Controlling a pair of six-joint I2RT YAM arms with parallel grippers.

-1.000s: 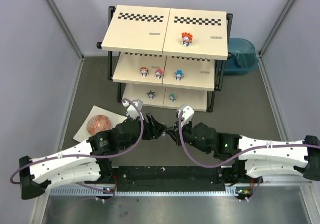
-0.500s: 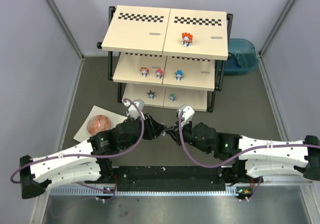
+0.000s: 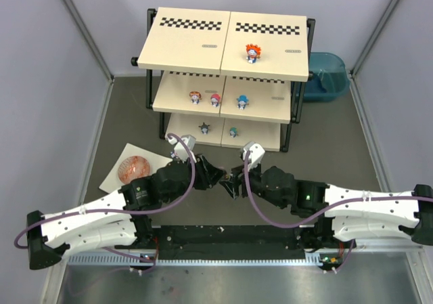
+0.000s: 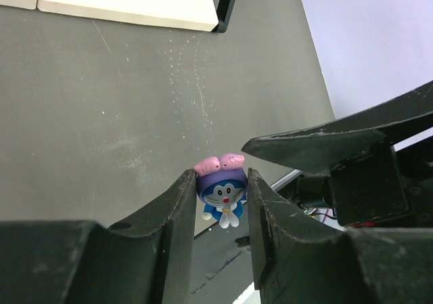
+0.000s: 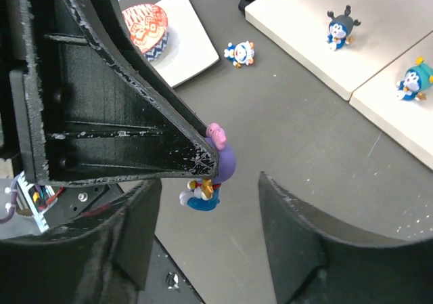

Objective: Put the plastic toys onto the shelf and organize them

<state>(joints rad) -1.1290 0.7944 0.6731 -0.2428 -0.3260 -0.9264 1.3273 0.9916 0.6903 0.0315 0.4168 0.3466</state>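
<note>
Just in from the near edge of the counter (image 3: pixel 325 148), around its middle, the two arms are meeting tip to tip. The left fingers (image 4: pixel 177 209) are pinching a purple-headed toy (image 4: pixel 223 192) with a pink bow, one finger pressing each side of its head, and are holding it clear above the dark surface. The right fingers (image 5: pixel 298 236) are standing spread apart, flanking that same toy without touching it and holding nothing. A little farther in, toward the left edge, a white sheet (image 3: pixel 115 179) is lying flat and carrying a round orange-pink bowl (image 3: pixel 133 168). Just beside the sheet's far corner, an orange-and-white toy (image 5: pixel 239 53) is lying on the bare counter. Beyond that, the shelf (image 3: pixel 196 47) is standing along the middle of the far edge. Its bottom board is carrying a dark-headed toy (image 3: pixel 203 127) and a teal-headed toy (image 3: pixel 233 131). The middle board is carrying three toys in a row: an orange-headed toy (image 3: pixel 195 97), a red-headed toy (image 3: pixel 215 99) and a blue toy (image 3: pixel 242 101). An orange-haired toy (image 3: pixel 252 52) is standing on the right half of the top board. A blue tub (image 3: pixel 325 77) is sitting just right of the shelf, toward the far right corner.
</note>
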